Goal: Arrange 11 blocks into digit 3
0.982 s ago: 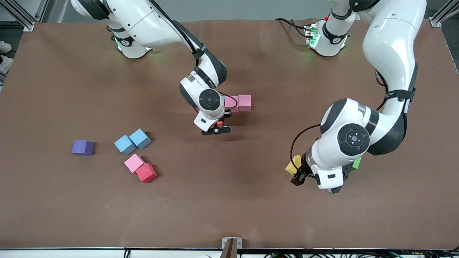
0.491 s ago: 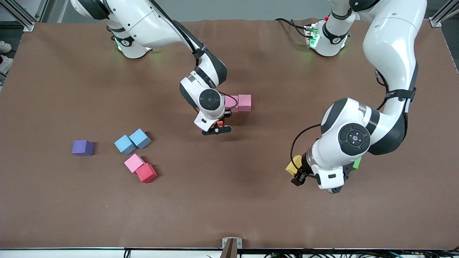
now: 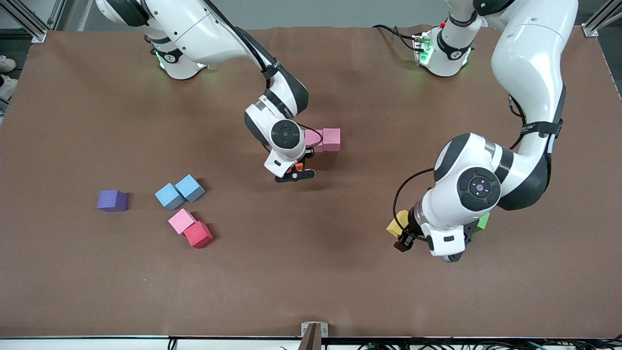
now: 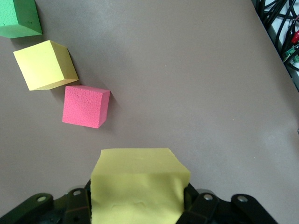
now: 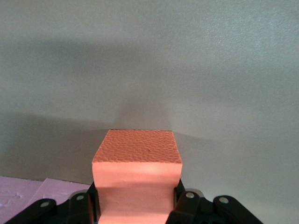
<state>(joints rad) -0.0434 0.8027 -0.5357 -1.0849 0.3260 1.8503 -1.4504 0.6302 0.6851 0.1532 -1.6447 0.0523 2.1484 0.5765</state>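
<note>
Grippers: my right gripper (image 5: 135,205) pinches the orange block (image 5: 137,179) beside the pink blocks (image 3: 326,139), my left gripper (image 4: 138,205) a yellow block (image 4: 138,186); soft foam may, I judge, skew when set down.

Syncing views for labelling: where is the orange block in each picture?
Front view: orange block between the right gripper's fingers, mostly hidden by the wrist, just nearer the camera than the pink blocks.
Right wrist view: orange block fills the lower middle, clamped; table under it.
Left wrist view: not in it; only a yellow block held there.
Shared landmark: pink blocks, seen at a corner of the right wrist view.
</note>
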